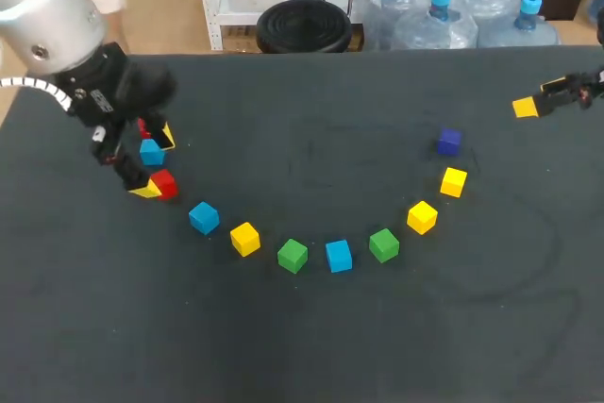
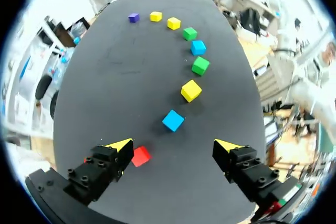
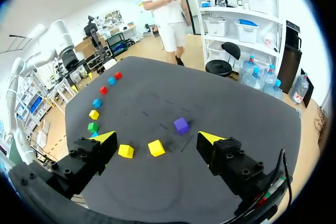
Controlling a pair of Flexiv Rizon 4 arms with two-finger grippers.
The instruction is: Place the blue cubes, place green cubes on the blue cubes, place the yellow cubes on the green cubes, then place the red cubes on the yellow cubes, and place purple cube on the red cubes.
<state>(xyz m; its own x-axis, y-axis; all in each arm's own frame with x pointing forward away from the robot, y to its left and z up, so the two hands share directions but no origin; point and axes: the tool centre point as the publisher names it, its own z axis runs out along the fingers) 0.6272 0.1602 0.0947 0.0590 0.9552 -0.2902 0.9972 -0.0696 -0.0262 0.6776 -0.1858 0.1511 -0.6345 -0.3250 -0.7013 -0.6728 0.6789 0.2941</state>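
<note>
A curved row of cubes lies on the dark table [image 1: 302,346]. From the left it runs: red cube [image 1: 142,126], blue cube [image 1: 151,151], red cube [image 1: 163,183], blue cube [image 1: 203,218], yellow cube [image 1: 244,238], green cube [image 1: 293,255], blue cube [image 1: 339,256], green cube [image 1: 383,244], yellow cube [image 1: 422,217], yellow cube [image 1: 454,181], purple cube [image 1: 449,142]. My left gripper [image 1: 155,165] hangs open over the row's left end and holds nothing. A red cube [image 2: 140,156] sits beside one of its fingers and a blue cube [image 2: 172,120] lies just ahead. My right gripper [image 1: 530,104] is open and empty at the far right edge. Ahead of it lie the purple cube [image 3: 181,125] and two yellow cubes [image 3: 156,147] [image 3: 125,151].
All the cubes lie singly and none is stacked. Bare dark tabletop lies in front of the row and behind it in the middle.
</note>
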